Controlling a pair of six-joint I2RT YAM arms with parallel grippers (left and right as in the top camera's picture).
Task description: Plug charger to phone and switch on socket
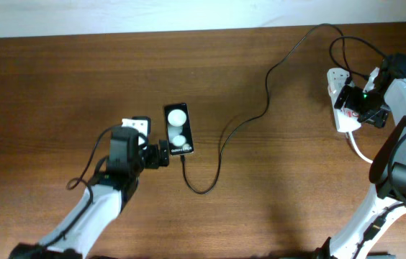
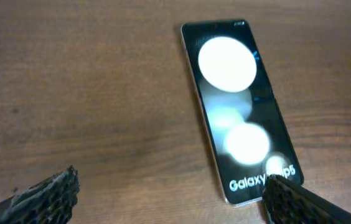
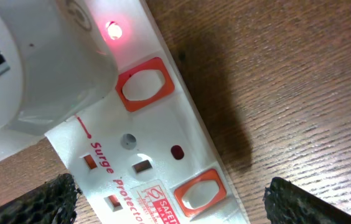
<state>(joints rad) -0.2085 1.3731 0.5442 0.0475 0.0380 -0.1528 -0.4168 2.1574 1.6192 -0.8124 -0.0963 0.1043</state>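
Note:
The phone (image 1: 178, 129) lies face up left of the table's middle, two white round spots on its glossy face (image 2: 238, 112). The charger (image 1: 221, 140), a thin black cable, runs from the phone's near end in a loop and up to the socket (image 1: 337, 90) at the far right. Whether its tip sits in the phone is too small to tell. My left gripper (image 1: 161, 153) (image 2: 172, 200) is open just below-left of the phone, one fingertip (image 2: 300, 202) covering its near corner. My right gripper (image 1: 360, 108) (image 3: 175, 202) hangs open over the socket (image 3: 163, 143), straddling it. A red lamp (image 3: 112, 29) glows.
A white plug adapter (image 3: 32, 68) sits in the socket's upper outlet. Two red-framed rocker switches (image 3: 141, 84) (image 3: 200, 193) show on the strip. The thick white cord (image 1: 360, 150) leaves the socket toward the right arm's base. The table's far edge runs along the top.

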